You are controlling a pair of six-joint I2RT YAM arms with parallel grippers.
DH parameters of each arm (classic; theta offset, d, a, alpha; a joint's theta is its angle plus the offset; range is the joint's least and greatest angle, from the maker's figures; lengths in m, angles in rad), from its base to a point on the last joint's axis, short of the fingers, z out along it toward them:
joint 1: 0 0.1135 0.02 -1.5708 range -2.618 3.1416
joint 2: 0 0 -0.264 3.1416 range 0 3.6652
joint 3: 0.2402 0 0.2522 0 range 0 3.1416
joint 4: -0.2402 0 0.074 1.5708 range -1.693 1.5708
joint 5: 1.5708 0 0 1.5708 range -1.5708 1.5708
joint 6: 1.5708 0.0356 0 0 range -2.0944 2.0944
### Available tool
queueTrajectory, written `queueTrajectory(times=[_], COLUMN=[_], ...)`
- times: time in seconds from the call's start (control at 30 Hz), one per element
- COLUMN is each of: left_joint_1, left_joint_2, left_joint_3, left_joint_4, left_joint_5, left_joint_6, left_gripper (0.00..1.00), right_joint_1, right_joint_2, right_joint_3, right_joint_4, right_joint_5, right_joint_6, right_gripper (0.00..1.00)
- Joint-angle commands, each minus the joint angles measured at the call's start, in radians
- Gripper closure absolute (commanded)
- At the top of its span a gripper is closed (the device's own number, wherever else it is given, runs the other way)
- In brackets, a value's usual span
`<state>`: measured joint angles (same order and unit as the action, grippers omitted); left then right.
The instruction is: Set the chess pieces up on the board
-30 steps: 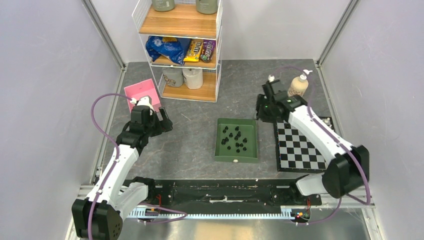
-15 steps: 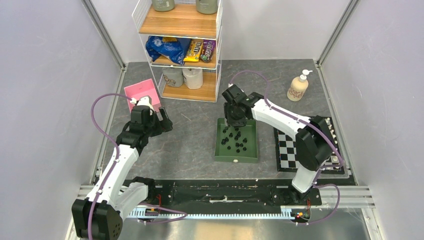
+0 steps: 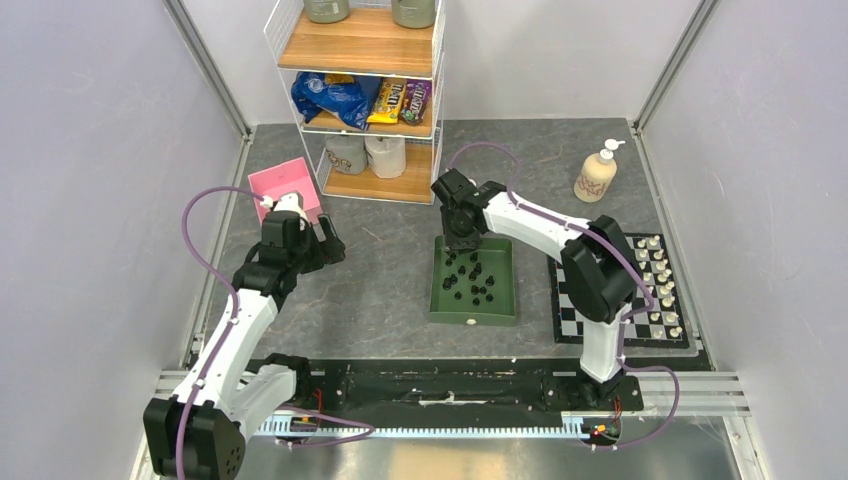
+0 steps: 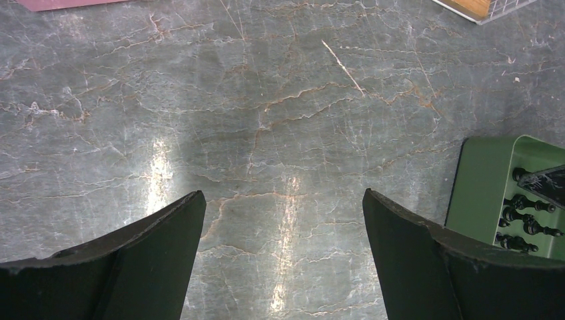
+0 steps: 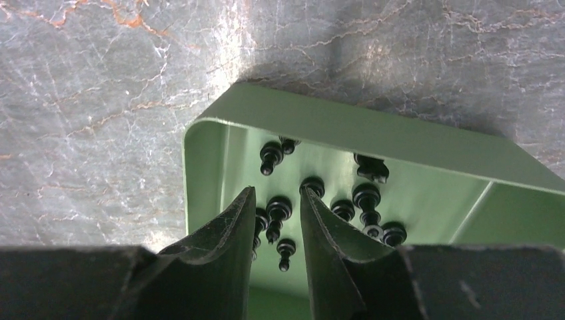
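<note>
Still above the black chess pieces (image 5: 278, 211), the slightly parted, empty jaws of the right gripper (image 5: 277, 193) over the green tray (image 5: 373, 143); board (image 3: 572, 322) off to its right. Nothing in the wide-spread left gripper (image 4: 283, 200).

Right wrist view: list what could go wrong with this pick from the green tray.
1. The black pieces lie crowded together; the right pincer, once around one, may pinch a neighbour too.
2. It hangs close to the corner wall of the green tray; a finger could bump it and shove the tray.
</note>
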<state>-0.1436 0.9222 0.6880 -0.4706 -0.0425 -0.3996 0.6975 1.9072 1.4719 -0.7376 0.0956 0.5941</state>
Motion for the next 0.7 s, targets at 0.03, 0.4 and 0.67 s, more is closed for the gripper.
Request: queueTrajectory(times=[0.03,0.4,0.67], left_joint_1=[-0.001,-0.001,-0.001], left_joint_2=[-0.01,-0.009,-0.006], left_joint_3=[0.04,0.041,0.041], left_joint_4=[0.013,0.013,0.013], left_joint_5=[0.009,0.007,0.008], left_joint_6=[0.002,0.003,0.002], left_gripper=[0.05,0.05,0.05], right_joint_1=[0.0,0.0,0.0], right_joint_2=[0.043,0.098,0.122], right_joint_3=[0.061,0.077,0.076], right_joint_4=[0.038,0.053,0.052], right_joint_5=[0.042,0.049,0.06], right_joint_6=[0.008,0.019,0.023], right_gripper=[0.62,0.64,0.66])
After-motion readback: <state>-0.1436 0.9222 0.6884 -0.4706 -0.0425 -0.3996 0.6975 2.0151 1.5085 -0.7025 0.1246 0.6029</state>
